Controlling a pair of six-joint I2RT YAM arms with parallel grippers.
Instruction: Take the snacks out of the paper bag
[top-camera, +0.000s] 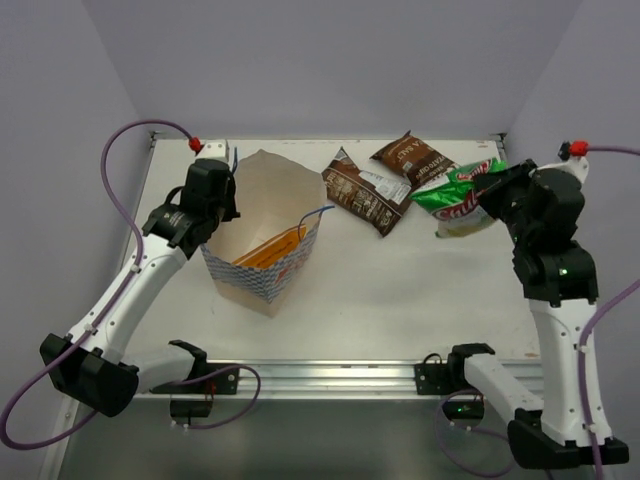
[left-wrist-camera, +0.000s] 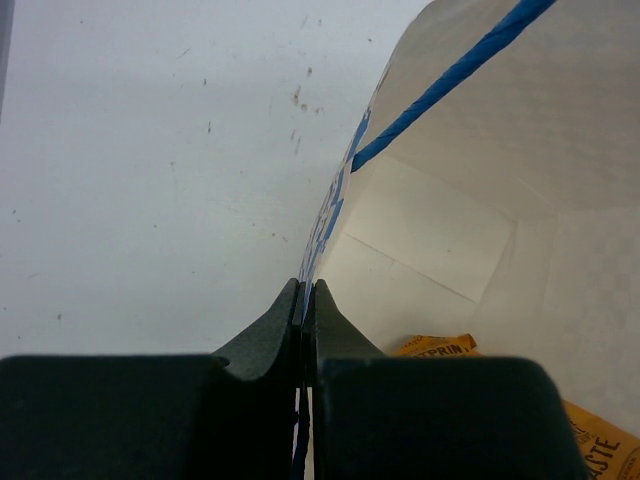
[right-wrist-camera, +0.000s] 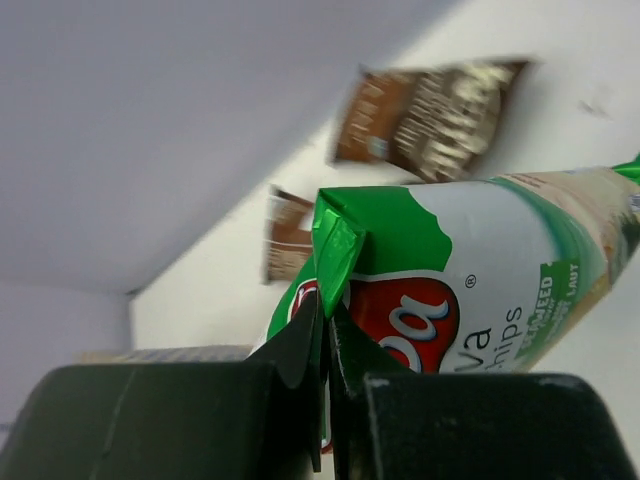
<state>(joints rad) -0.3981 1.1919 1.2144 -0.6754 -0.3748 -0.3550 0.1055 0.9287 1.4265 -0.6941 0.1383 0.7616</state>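
Paper bag (top-camera: 262, 200): upright on worktop (top-camera: 400, 285)
Left gripper (left-wrist-camera: 306, 298): clamped on bag wall, likely steadying it
Right gripper (right-wrist-camera: 326, 318): pinching green packet (right-wrist-camera: 450, 260) by corner, well right of bag, probably for set-down
Brown packets (top-camera: 362, 192): two, out on worktop
Orange packet (top-camera: 270, 247): inside bag, not yet removed

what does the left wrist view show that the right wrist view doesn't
Only the left wrist view: the left hand shut on the paper bag at its rim, a blue cord handle, and the orange packet lying inside the bag. Only the right wrist view: the right hand shut on a corner of the green-and-white chips packet, with two dark brown packets on the table beyond. Both: a hand clamped shut, and white table.
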